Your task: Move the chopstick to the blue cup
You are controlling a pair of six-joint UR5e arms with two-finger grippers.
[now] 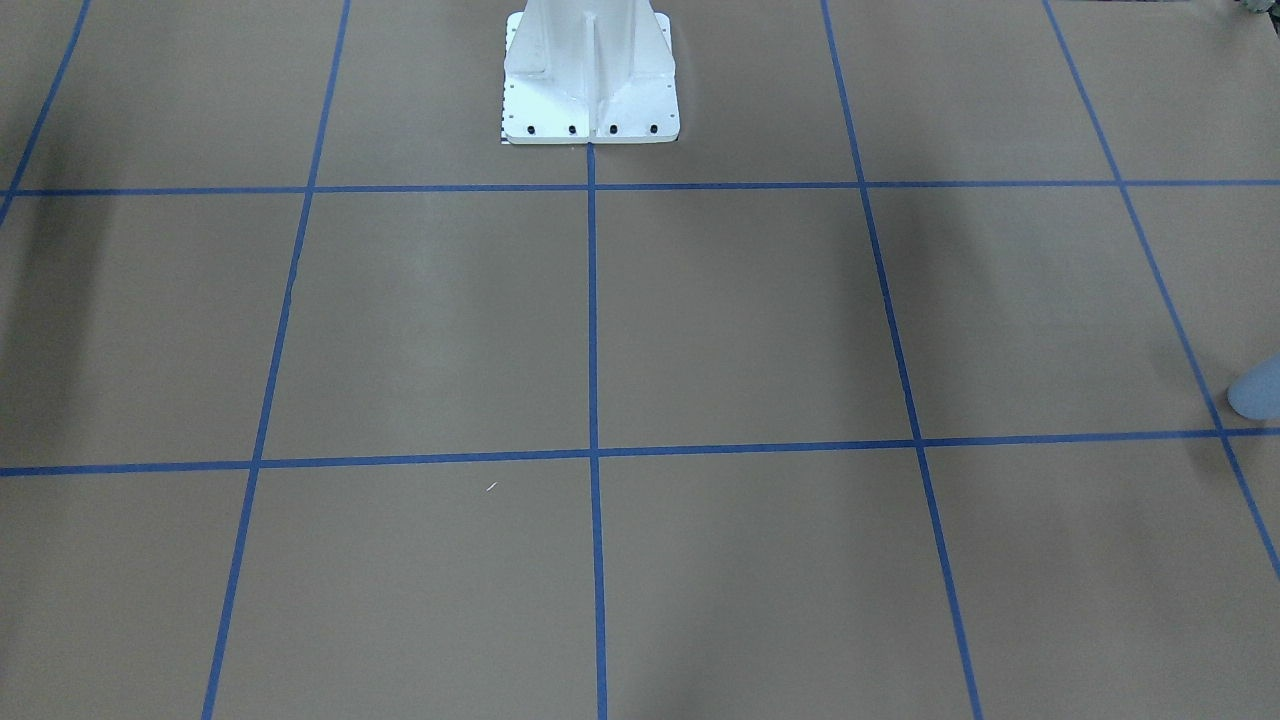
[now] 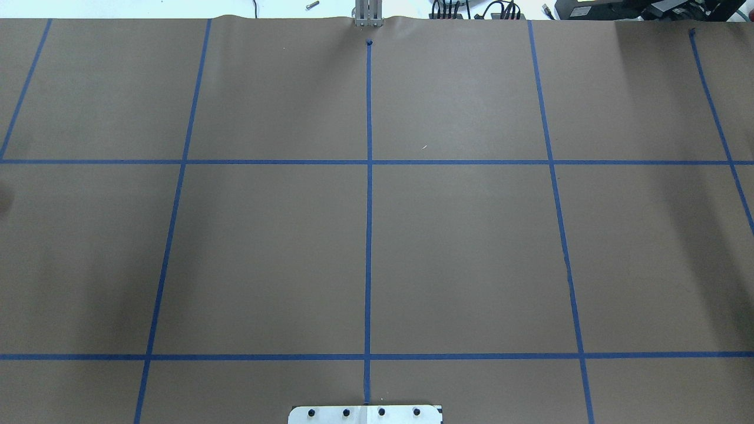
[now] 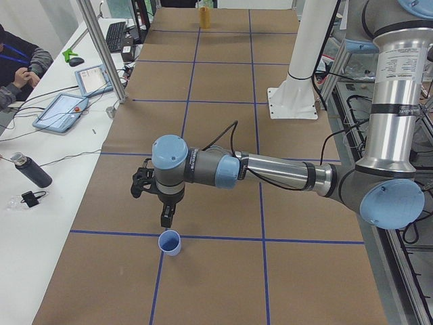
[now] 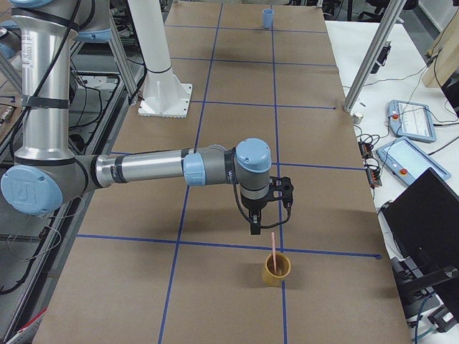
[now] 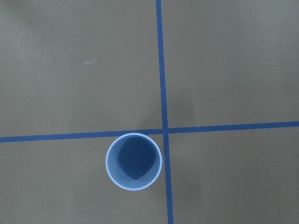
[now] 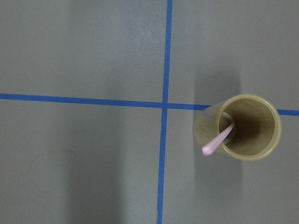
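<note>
The blue cup (image 5: 133, 161) stands upright and empty by a tape crossing; it also shows in the exterior left view (image 3: 170, 242) and at the front-facing view's right edge (image 1: 1258, 390). My left gripper (image 3: 166, 218) hangs just above and behind it; I cannot tell if it is open or shut. A pale pink chopstick (image 6: 218, 140) leans in a yellow cup (image 6: 245, 127) at the table's other end. My right gripper (image 4: 254, 228) hovers just above and beside that yellow cup (image 4: 276, 269) and the chopstick (image 4: 273, 247); I cannot tell its state.
The white robot pedestal (image 1: 590, 80) stands at the table's middle rear. Blue tape lines (image 2: 369, 235) grid the brown table cover. A side bench holds tablets (image 3: 61, 112) and a dark bottle (image 3: 30, 170), with a person (image 3: 17, 64) seated there.
</note>
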